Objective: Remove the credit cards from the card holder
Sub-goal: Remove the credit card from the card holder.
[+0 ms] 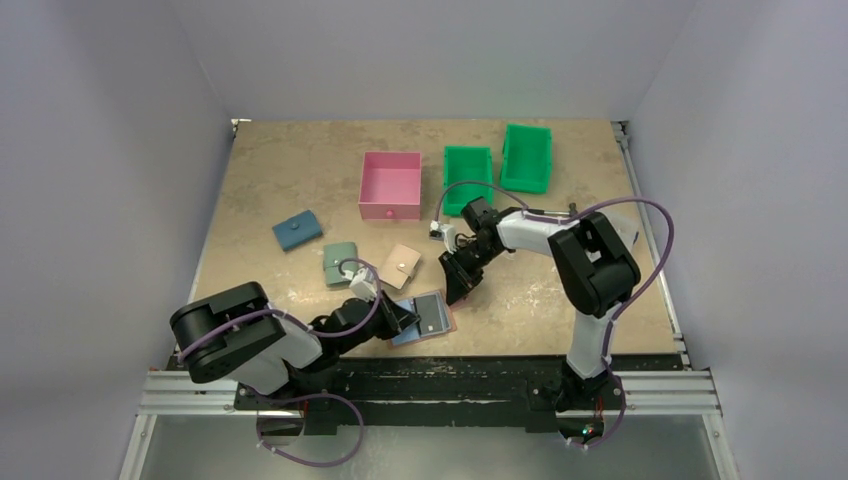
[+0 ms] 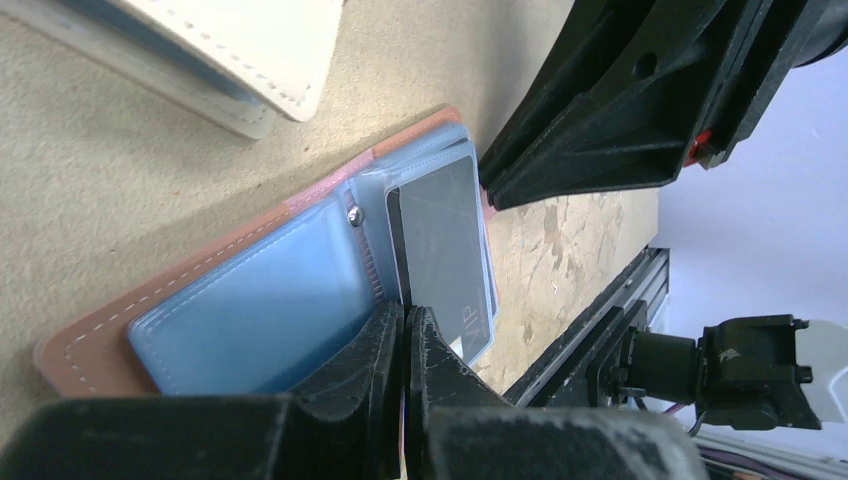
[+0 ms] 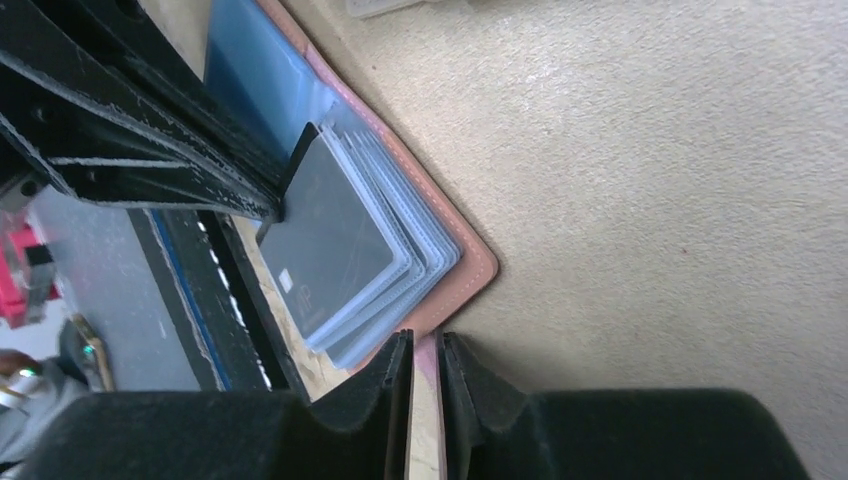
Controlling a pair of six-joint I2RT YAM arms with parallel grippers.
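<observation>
The card holder [image 2: 230,320] lies open on the table [image 1: 560,290], close to its near edge, blue lining up and between the two arms. A dark card [image 2: 445,250] sits in its stack of clear sleeves, on the half nearer the right arm. The left gripper [image 2: 405,345] has its fingers nearly closed, tips resting on the lining just beside the card's edge. The right gripper [image 3: 425,345] is low at the holder's outer edge, and its fingers stand a narrow slit apart. A pinkish strip shows in the slit, perhaps the holder's rim, but I cannot tell whether it is grasped. A beige wallet [image 1: 402,262] lies just beyond the holder, and a green wallet [image 1: 340,262] beside that.
</observation>
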